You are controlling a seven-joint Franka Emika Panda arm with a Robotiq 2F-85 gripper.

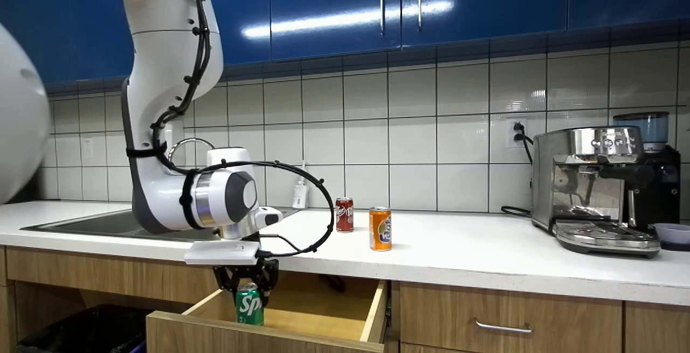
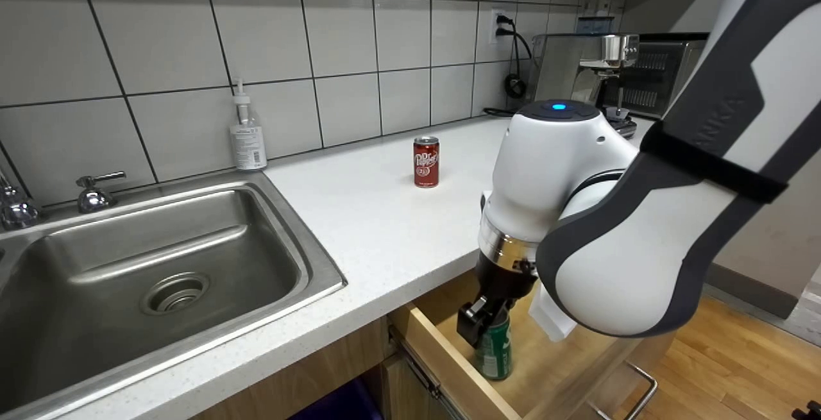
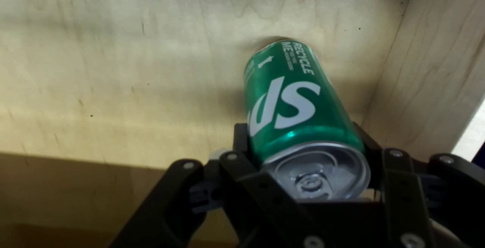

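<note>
A green Sprite can (image 1: pixel 249 310) is upright inside the open wooden drawer (image 1: pixel 259 338). It also shows in an exterior view (image 2: pixel 494 351) and in the wrist view (image 3: pixel 291 100). My gripper (image 1: pixel 250 298) points down into the drawer, with a finger against each side of the can near its top. In the wrist view the gripper (image 3: pixel 303 138) is shut on the can, whose silver lid faces the camera. The can's base is at or just above the drawer floor (image 3: pixel 151 70); I cannot tell whether it touches.
A red Dr Pepper can (image 1: pixel 344 215) and an orange Fanta can (image 1: pixel 380 229) stand on the white counter (image 1: pixel 458 240), which overhangs the drawer. A sink (image 2: pixel 269 330), a soap bottle (image 2: pixel 248 138), a coffee machine (image 1: pixel 587 180) and a black bin (image 1: pixel 86 329) are around.
</note>
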